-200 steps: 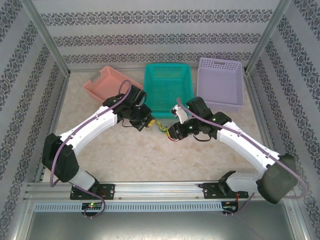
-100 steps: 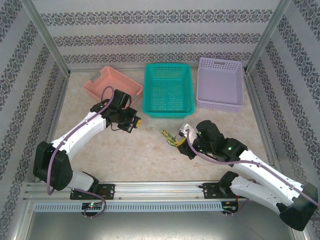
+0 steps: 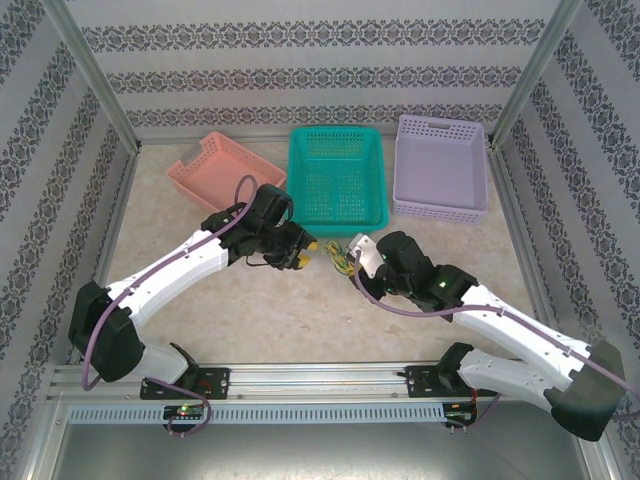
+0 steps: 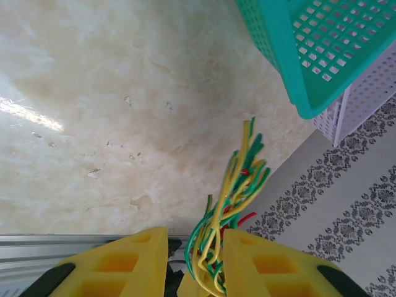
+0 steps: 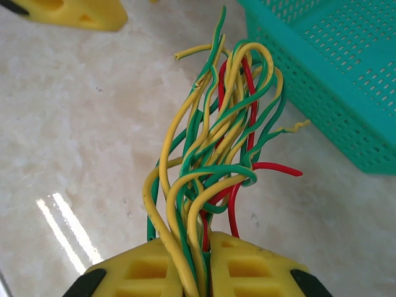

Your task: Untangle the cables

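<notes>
R tool (image 5: 207, 263): pads together, clamped on cables (image 5: 216, 154); the bundle fans out ahead of it.
L tool (image 4: 195, 257): pads apart, gap empty; wire ends just ahead of the tips.
Top view: tools nose to nose over worktop (image 3: 300, 310), cables between, near teal basket (image 3: 337, 180).
R wrist view: red strands among the yellow/green loops, too small to sort from top.

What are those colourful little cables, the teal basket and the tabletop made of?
Cables: probably glossy plastic sleeving, likely over wire; they shine and hold smooth bends.
Basket: moulded plastic, uniform teal, gridded holes.
Table: glossy marble or marble-look laminate; cream veining, bright glare.
</notes>
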Tool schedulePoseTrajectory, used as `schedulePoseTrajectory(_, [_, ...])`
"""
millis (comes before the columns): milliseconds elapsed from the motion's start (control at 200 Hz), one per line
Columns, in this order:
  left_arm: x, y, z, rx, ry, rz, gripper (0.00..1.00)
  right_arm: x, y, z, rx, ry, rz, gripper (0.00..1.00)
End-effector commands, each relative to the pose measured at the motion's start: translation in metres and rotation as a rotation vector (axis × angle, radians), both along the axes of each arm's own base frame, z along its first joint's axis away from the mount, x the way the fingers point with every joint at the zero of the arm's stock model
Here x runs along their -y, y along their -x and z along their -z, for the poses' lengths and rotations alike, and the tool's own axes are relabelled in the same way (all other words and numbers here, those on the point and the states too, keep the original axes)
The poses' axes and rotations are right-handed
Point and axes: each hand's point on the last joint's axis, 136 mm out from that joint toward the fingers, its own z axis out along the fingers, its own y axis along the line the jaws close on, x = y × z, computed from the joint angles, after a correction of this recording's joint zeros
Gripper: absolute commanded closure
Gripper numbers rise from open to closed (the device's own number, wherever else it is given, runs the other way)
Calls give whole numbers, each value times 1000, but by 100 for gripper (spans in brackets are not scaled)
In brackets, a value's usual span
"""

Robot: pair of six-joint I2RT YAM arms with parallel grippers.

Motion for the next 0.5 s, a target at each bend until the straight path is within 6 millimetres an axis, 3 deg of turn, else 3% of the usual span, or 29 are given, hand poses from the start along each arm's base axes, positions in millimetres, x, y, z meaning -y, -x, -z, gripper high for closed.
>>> schedulePoseTrajectory(0, [14, -8, -2, 14, 23, 1, 71, -9, -10, -23, 79, -22, -1, 100])
schedulePoseTrajectory(350, [28, -19, 0, 30, 32, 6, 70, -15, -8, -23, 48, -49, -6, 100])
schedulePoseTrajectory(495, [21, -22, -11, 64, 11, -30, 68, -14, -7, -18, 30, -43, -1, 100])
